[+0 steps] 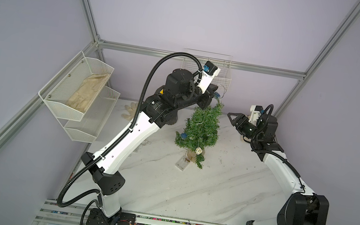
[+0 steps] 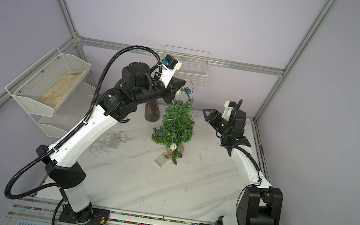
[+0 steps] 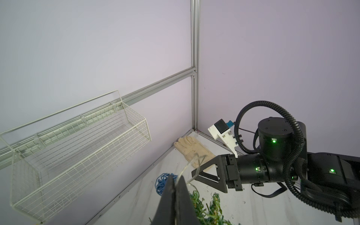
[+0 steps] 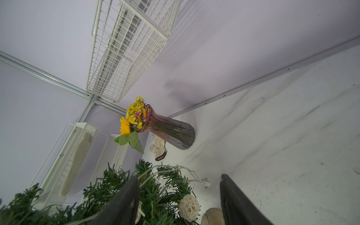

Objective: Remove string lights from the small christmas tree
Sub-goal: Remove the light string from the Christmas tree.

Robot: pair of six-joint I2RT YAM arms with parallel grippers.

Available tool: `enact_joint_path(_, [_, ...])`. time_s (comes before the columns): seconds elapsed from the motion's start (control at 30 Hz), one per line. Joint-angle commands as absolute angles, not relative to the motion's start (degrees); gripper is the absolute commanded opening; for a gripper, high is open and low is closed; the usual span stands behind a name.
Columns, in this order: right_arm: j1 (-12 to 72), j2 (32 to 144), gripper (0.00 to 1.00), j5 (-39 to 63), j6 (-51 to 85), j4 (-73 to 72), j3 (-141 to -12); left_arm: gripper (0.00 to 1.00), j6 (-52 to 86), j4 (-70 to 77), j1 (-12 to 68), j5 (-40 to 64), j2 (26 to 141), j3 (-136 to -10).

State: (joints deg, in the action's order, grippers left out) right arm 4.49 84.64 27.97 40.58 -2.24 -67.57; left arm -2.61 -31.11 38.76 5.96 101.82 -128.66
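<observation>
Pinching the pale wire of the lights (image 3: 160, 184) between jaws closed tight, the left gripper (image 3: 177, 178) hangs just beside the bent tip of the tree (image 1: 201, 126), which stands toward the far side of the table (image 1: 186, 192), roughly midway between left and right. A blue ball (image 1: 217, 95) on the string sits close against the closed jaws, seen in both top views and the left wrist view. The rest of the string is draped on the tree: another blue ball (image 1: 184, 135) on its left lower branches, a cream ball (image 1: 198, 150) low on its near side, wire threading through the needles. The clear battery box (image 1: 182, 163) lies flat on the table, just beside the tree's tan base (image 1: 190, 154) on the near side. The right gripper (image 1: 232, 117) is held level to the right of the tree, apart from it, jaws spread wide and holding nothing; its wrist view shows the two fingers (image 4: 124, 200) parted with branches and the cream ball beyond them. A dark vase (image 4: 171, 132) of yellow flowers (image 4: 136, 113) stands far left of the tree, partly hidden under the left arm in the top views, with a glove (image 4: 158, 150) on the table beside it. A second glove (image 3: 192, 152) lies in the far right corner. A wire basket (image 1: 206, 65) hangs on the far wall, a mesh shelf (image 1: 74, 91) on the left wall. A loose tangle (image 2: 108, 141) of wire lies on the table left of the tree.
</observation>
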Motion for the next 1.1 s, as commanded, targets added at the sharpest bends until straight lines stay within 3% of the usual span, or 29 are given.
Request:
enact_joint_path(0.0, [4.2,82.7,0.67,28.4,39.6,-1.8,-67.6,0.02,-4.8,-32.0,38.0,6.3,102.2,-135.1])
enact_joint_path(0.47, [4.2,81.6,0.67,29.0,39.6,-1.5,-69.1,0.02,-6.3,-34.0,36.7,5.9,100.8,-137.7])
enact_joint_path(1.07, [4.2,75.3,0.67,30.6,39.0,-1.2,-64.3,0.01,-3.1,-34.3,36.7,8.2,96.6,-130.0])
